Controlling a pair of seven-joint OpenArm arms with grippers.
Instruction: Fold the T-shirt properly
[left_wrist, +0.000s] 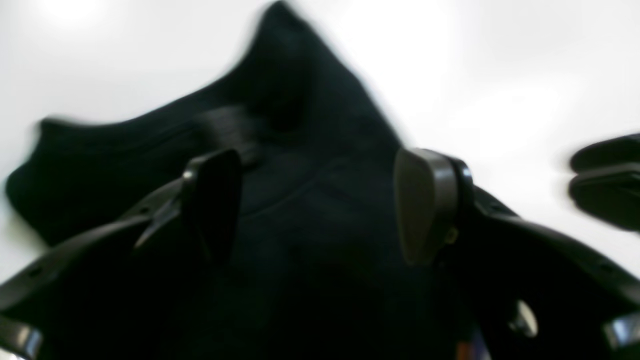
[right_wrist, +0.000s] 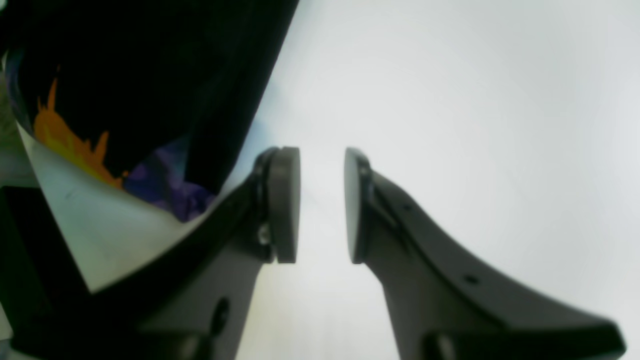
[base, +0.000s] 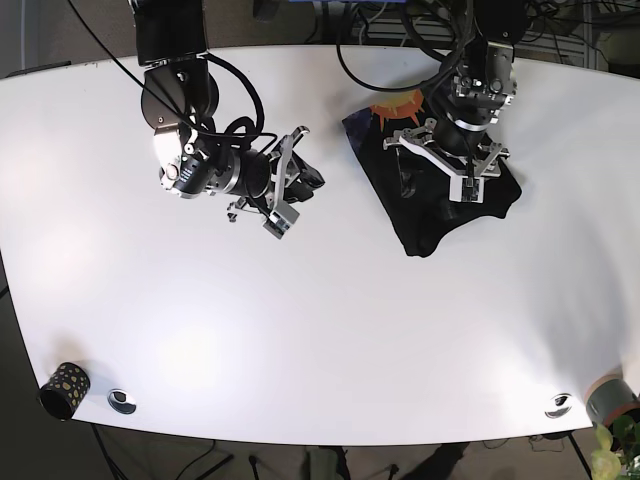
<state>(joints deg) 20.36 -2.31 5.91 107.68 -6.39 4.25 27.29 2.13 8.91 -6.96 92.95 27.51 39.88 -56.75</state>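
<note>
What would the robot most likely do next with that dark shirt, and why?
Probably lower the left pincer onto the T-shirt and close on an edge. Its jaws stand open just above the crumpled cloth, gripping nothing, while the right pincer is mostly shut over the bare table, well off to the side.

My left pincer (left_wrist: 320, 205) hangs low with its jaws spread wide; my right pincer (right_wrist: 322, 205) is apart from it, its jaws parted and holding nothing

No legible text or labels
</note>
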